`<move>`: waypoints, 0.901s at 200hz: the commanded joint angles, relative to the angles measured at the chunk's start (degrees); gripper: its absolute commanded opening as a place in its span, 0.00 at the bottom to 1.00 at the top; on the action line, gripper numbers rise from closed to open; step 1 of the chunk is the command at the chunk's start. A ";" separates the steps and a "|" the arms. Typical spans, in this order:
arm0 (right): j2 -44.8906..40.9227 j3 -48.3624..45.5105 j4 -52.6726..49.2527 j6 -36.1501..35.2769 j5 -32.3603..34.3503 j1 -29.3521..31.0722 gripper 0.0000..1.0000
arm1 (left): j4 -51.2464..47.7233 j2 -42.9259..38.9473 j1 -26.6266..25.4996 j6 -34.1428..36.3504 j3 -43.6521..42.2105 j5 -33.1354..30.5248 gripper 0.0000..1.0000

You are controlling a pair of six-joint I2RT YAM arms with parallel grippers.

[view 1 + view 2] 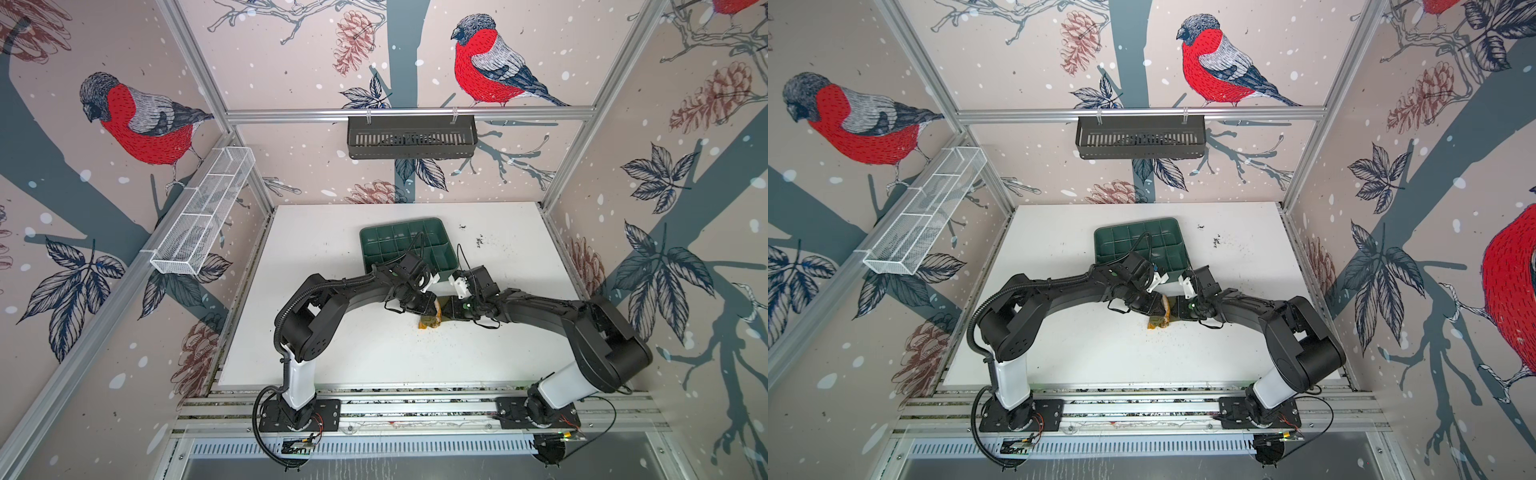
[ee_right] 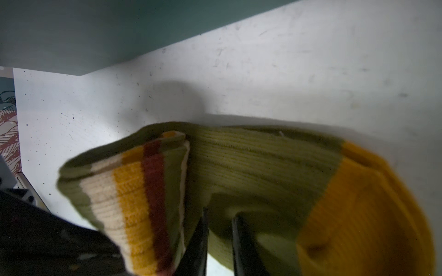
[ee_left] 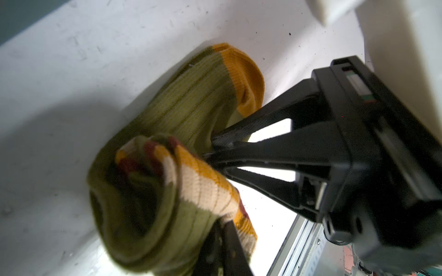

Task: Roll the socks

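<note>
Top views: socks (image 1: 429, 322) (image 1: 1158, 322) on open table (image 1: 374, 353)

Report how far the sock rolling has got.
Done: the striped cuff end of the socks is curled over. In hand: only the left gripper pinches the bundle. Remaining: the olive leg and mustard toe lie unrolled on the table.

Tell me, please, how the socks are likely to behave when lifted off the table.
The socks look like soft ribbed knit, folded and sagging around the right hand, so they are probably floppy. Being small knit fabric, they are likely light. The loose roll may well unfurl if released.
</note>
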 commanded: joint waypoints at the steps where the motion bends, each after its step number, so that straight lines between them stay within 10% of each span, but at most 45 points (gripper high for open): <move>1: -1.50 -0.12 -1.94 -0.55 0.67 -0.27 0.22 | 0.27 0.84 0.00 1.22 0.44 -0.20 0.07; 180: -4.44 1.00 3.72 1.36 -4.48 0.58 0.18 | 1.56 3.14 0.00 1.07 1.40 -0.23 0.06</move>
